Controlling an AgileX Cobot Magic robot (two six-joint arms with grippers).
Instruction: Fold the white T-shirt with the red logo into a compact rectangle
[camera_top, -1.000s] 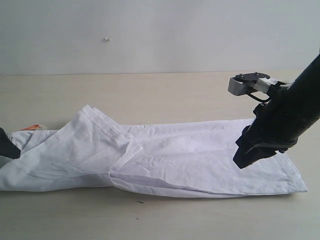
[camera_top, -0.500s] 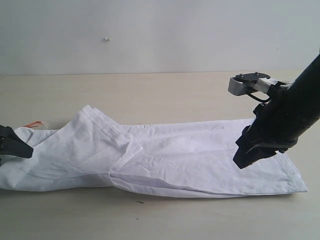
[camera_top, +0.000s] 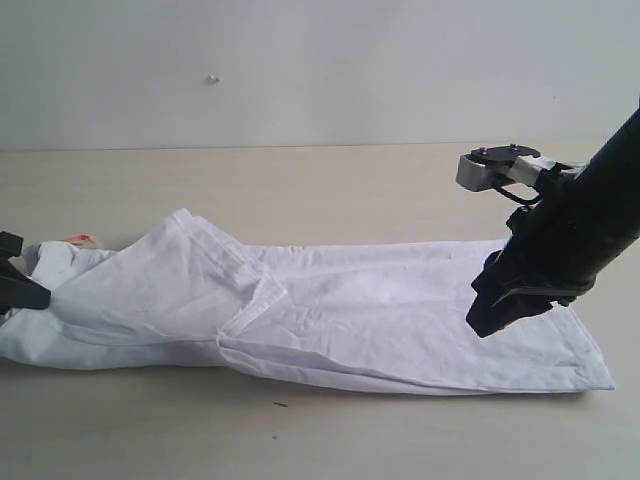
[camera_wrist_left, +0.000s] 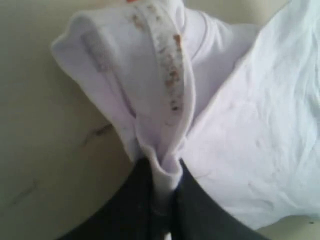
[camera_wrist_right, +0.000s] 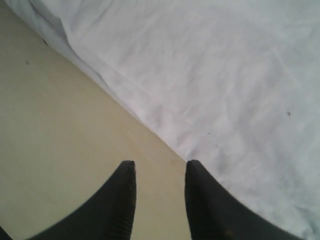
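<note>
Two grippers in play: my left gripper (camera_wrist_left: 163, 172) is clamped on the collar of the limp, light white cotton T-shirt (camera_top: 350, 310), beside its orange neck tag (camera_top: 78, 238). My right gripper (camera_wrist_right: 160, 172) hangs parted and empty over the hem farthest from that tag, where I'd pinch both layers.

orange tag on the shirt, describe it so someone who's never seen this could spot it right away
A long white T-shirt lies stretched across the tan table. Follow it to the bunched end pinched by the left end effector. The tag pokes out at the cloth's far edge there, the only orange speck among white folds.
</note>
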